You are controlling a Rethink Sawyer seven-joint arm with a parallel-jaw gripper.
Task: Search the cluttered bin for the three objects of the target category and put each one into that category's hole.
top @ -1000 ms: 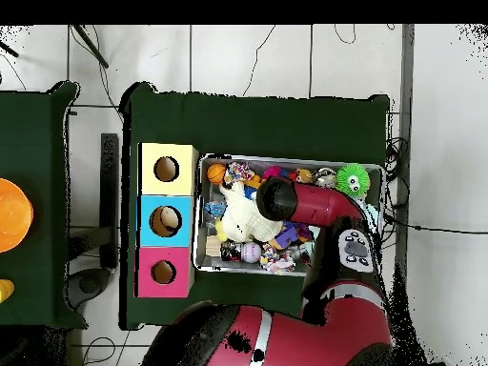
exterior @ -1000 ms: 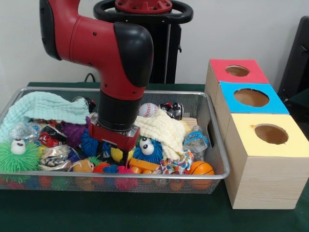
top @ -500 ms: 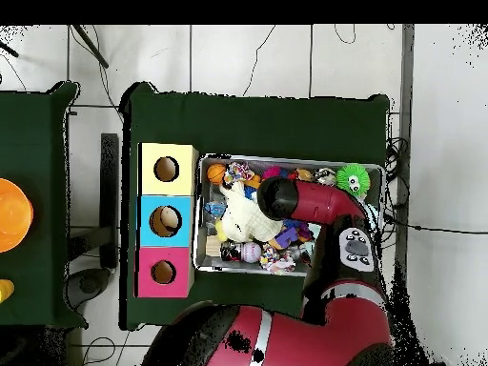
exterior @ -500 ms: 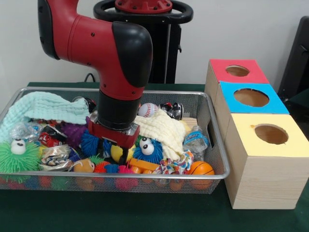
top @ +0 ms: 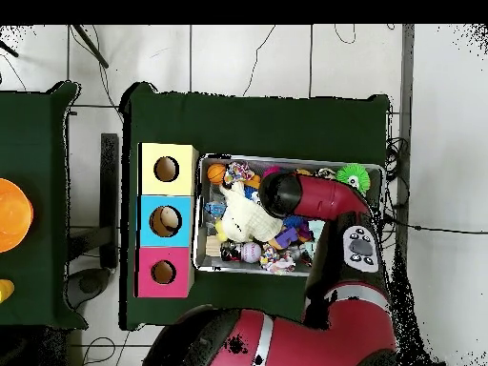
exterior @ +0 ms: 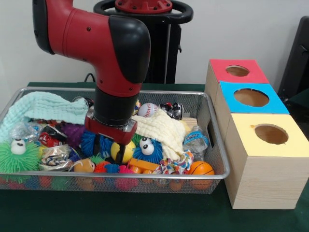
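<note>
The red and black arm (exterior: 113, 63) reaches down into the wire mesh bin (exterior: 212, 140), and its hand (exterior: 118, 153) sits low among the toys at the bin's front middle, right against a yellow ball (exterior: 126, 151); the hand is open and not grasping that ball. Just beside the ball lies a blue fuzzy toy with googly eyes (exterior: 147, 149), and a cream cloth (exterior: 161, 129) is heaped behind it. A baseball (exterior: 147, 109) rests toward the back of the bin, a small basketball (exterior: 201, 168) sits in the front corner nearest the boxes, and a green spiky ball with eyes (exterior: 18, 155) fills the opposite front corner. A pale mint cloth (exterior: 46, 107) drapes over the far end. Beside the bin on the green worktop (exterior: 145, 212) stand three boxes in a row, each with a round hole: red box (exterior: 236, 71), blue box (exterior: 251, 97) and yellow box (exterior: 270, 135). From overhead, the arm covers the bin's middle (top: 300, 195).
</note>
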